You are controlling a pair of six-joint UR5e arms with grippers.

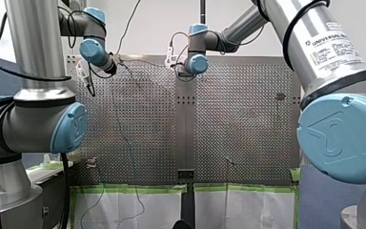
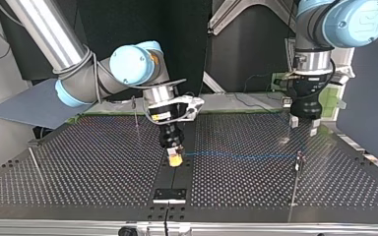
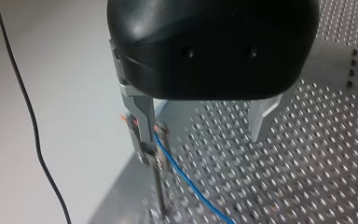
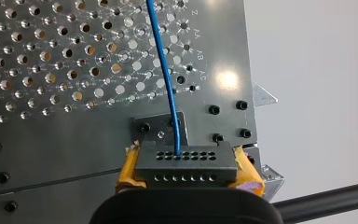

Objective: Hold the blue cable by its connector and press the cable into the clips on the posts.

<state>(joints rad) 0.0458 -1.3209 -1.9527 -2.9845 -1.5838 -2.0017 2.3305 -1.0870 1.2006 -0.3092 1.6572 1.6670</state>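
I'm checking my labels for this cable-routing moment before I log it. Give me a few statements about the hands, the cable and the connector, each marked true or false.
1. My right hand grips the connector between yellow pads. True.
2. The connector is white. False: it is dark grey, with rows of small holes.
3. The blue cable runs out of the connector. True.
4. My left hand is shut on the cable. False: its metal fingers stand open, and the cable passes beside one of them, by a post.
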